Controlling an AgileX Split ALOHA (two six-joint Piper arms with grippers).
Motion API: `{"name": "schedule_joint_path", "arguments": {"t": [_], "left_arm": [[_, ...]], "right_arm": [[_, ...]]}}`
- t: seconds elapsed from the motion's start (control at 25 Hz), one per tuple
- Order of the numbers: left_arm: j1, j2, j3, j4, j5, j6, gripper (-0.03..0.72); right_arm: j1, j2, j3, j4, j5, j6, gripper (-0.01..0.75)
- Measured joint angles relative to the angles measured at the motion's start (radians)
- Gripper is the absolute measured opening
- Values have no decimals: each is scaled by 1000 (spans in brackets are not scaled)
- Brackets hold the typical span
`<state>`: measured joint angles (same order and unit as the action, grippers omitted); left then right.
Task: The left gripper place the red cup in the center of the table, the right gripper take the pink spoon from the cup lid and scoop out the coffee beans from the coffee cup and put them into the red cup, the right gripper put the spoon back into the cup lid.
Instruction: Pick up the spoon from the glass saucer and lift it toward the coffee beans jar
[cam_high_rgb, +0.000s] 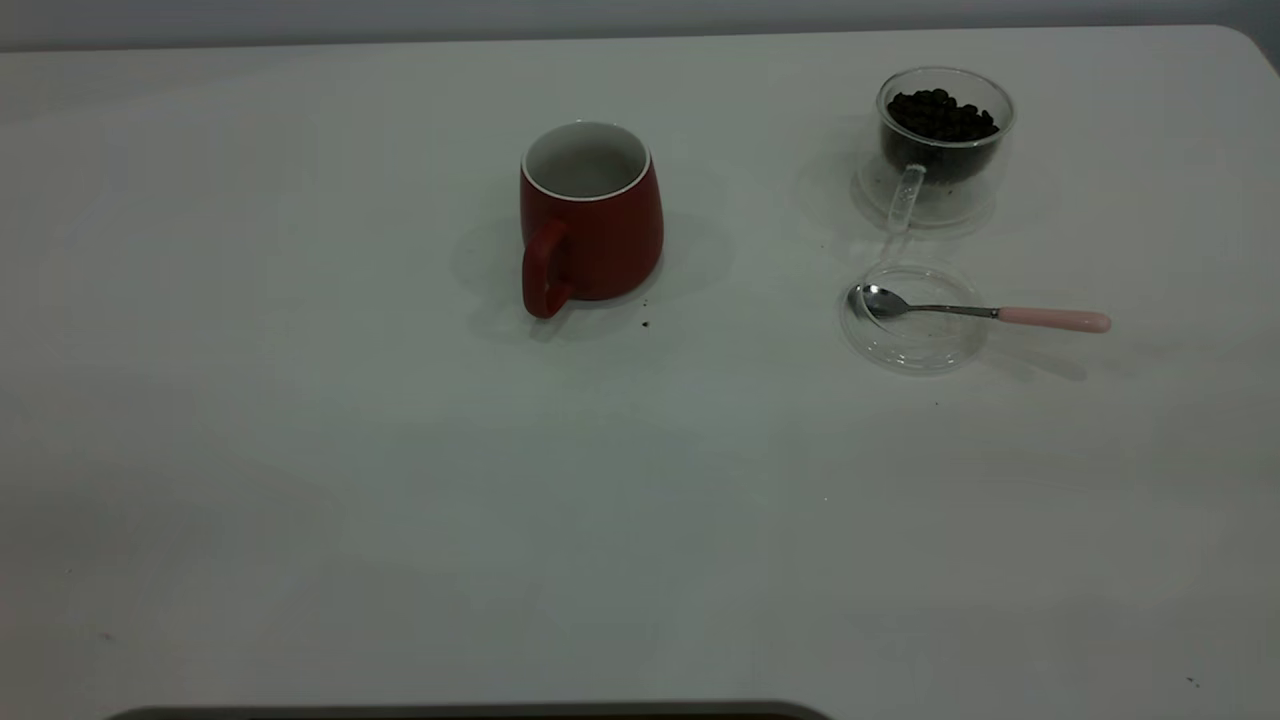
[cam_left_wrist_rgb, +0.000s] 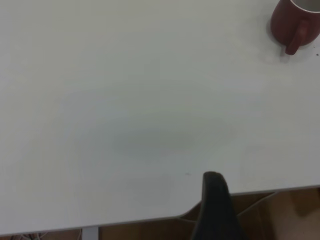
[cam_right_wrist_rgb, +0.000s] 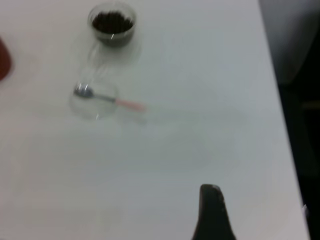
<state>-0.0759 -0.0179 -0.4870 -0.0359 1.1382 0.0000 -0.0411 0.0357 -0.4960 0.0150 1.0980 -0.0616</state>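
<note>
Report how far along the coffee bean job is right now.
Done: the red cup stands upright near the table's center. In hand: nothing; the pink spoon lies with its bowl in the cup lid, and neither gripper is near the things. Left: the cup's visible inside shows no coffee beans; they are heaped in the coffee cup. Picking up, scooping, and returning the spoon remain.

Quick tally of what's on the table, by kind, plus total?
Cups: 2, the red cup and the coffee cup holding the coffee beans
Lids: 1, the cup lid
Spoons: 1, the pink spoon
Total: 4 on the table
</note>
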Motion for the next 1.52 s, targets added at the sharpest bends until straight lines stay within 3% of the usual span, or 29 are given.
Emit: {"name": "schedule_joint_path", "arguments": {"t": [0.24, 0.52, 0.68, 1.08, 1.36, 1.52], "left_arm": [[0, 0, 0, 0, 0, 0, 569], [0, 0, 0, 0, 0, 0, 569], [0, 0, 0, 0, 0, 0, 569], [0, 0, 0, 0, 0, 0, 569], [0, 0, 0, 0, 0, 0, 569], [0, 0, 0, 0, 0, 8, 569]], "right_arm": [[0, 278, -184, 39, -118, 3, 635], [0, 800, -307, 243, -251, -24, 637], [0, 1051, -314, 348, -354, -48, 633], [-9, 1496, -315, 660, -496, -260, 631], [-92, 1698, -318, 841, -508, -424, 631], [-103, 1804, -324, 980, -517, -548, 631]]}}
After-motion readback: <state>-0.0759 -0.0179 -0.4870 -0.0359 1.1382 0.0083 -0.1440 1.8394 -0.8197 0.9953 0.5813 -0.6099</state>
